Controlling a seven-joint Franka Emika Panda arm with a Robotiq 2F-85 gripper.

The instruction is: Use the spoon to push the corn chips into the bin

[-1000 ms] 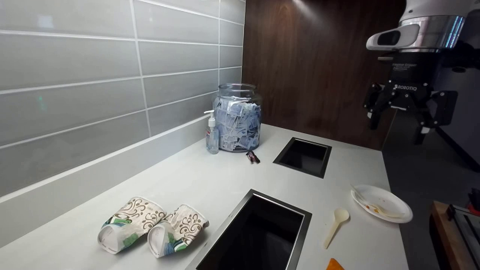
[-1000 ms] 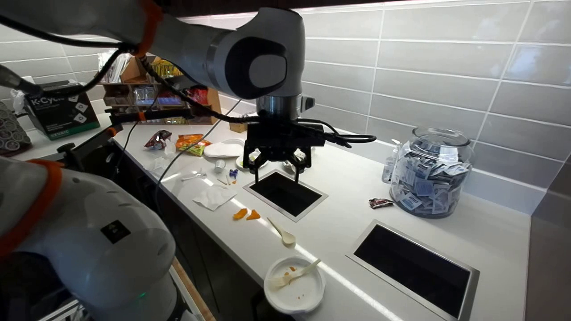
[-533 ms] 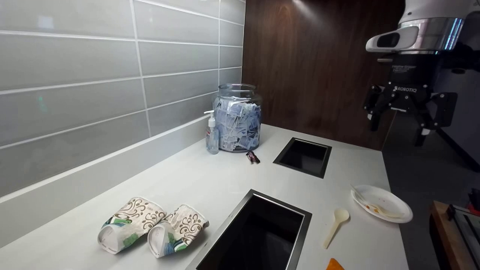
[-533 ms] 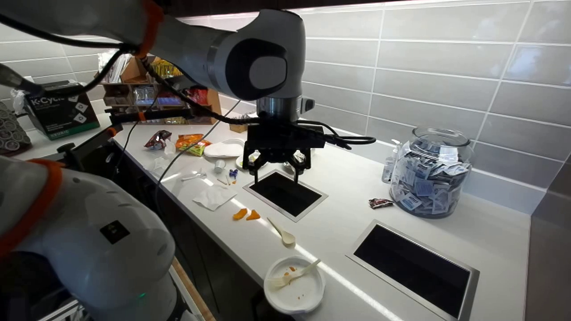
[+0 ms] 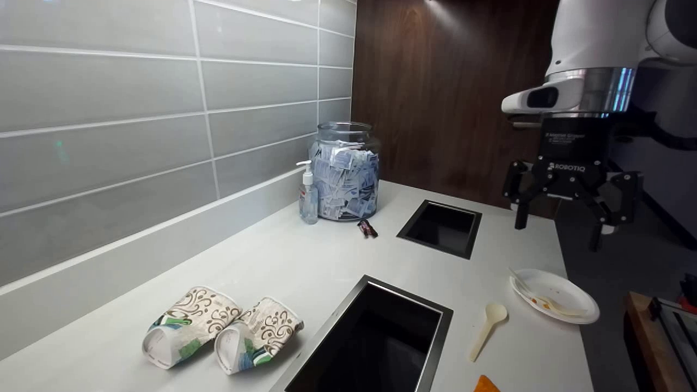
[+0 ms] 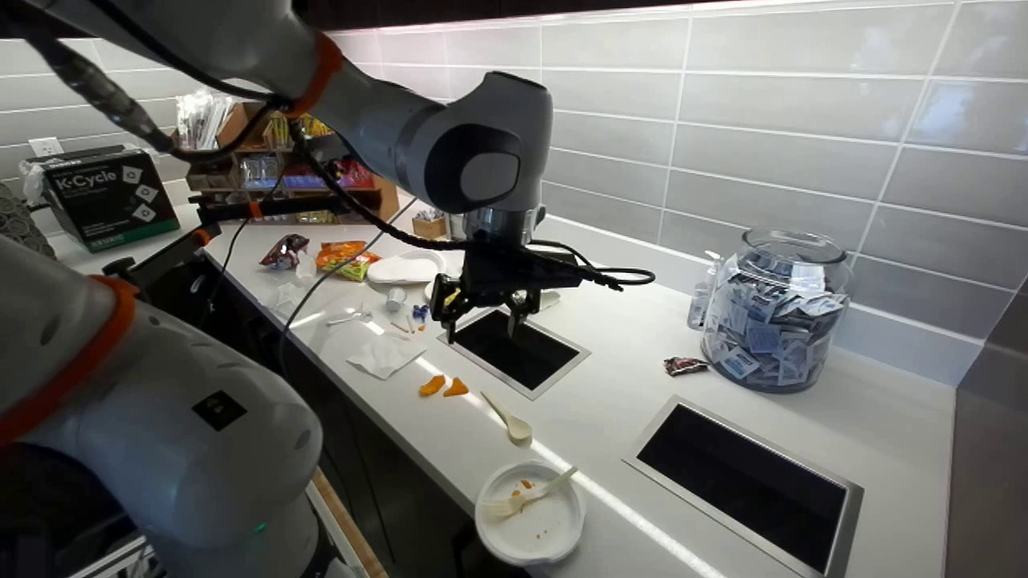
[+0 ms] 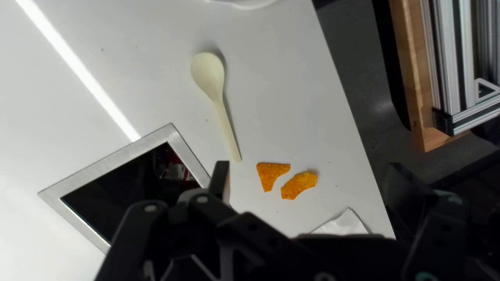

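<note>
In an exterior view, I see the gripper (image 5: 558, 235) in the air on the right, apart from the white desk (image 5: 305, 261). Its jaws are spread widely, and nothing is held in them. The spoon (image 5: 488, 330) lies on the desk below. Of the corn chips (image 5: 485, 385) only one is visible here, cut by the lower border. On the left are lying two crushed paper cups (image 5: 193, 321), and farther back stands a glass jar (image 5: 344, 132), filled with small packets (image 5: 346, 188).

In an exterior view where the robot's arm (image 6: 377, 128) comes from the left, the gripper appears in front of a metal-framed bin (image 6: 530, 393), sunk into the desk. Both corn chips lie outside of this bin, near the handle of the spoon. A white plate (image 6: 518, 538) carries a pale fork (image 6: 550, 485).

In the wrist view, the jaws are also far from each other. The corn chips appear between them, but they rest on the desk, one just beside the other. The spoon's handle ends near them, without touching. In the dark of the bin shows something red and white (image 7: 177, 171), which I cannot name.
</note>
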